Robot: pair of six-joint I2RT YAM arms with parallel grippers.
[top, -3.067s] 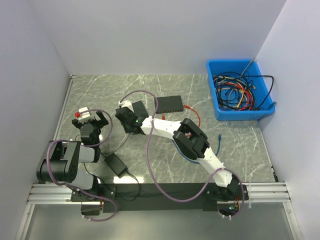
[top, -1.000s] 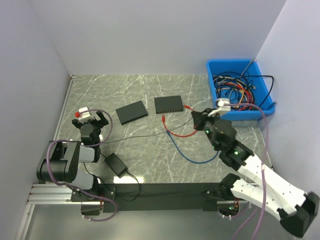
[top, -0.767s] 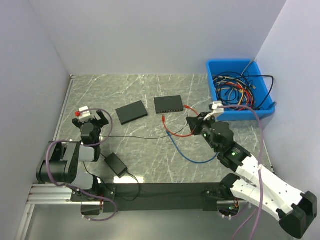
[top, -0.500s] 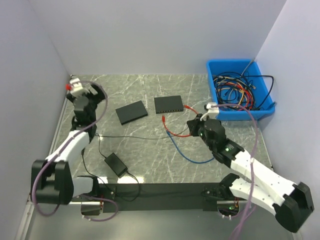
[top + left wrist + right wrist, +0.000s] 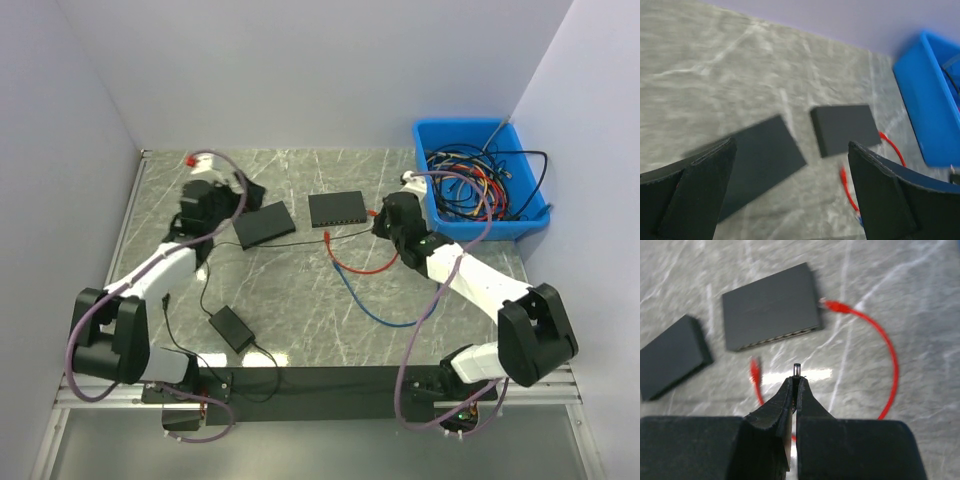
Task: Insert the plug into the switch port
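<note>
Right tool (image 5: pixel 796 382), clamped on the plug (image 5: pixel 797 369), hovers near the switch (image 5: pixel 771 305), left tool (image 5: pixel 792 145) agape; next comes port alignment.

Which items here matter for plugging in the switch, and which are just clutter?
Job: plug, pinched in the right gripper; switch; power adapter.
Clutter: red cable; blue cable; flat black box; blue bin of cables.
</note>
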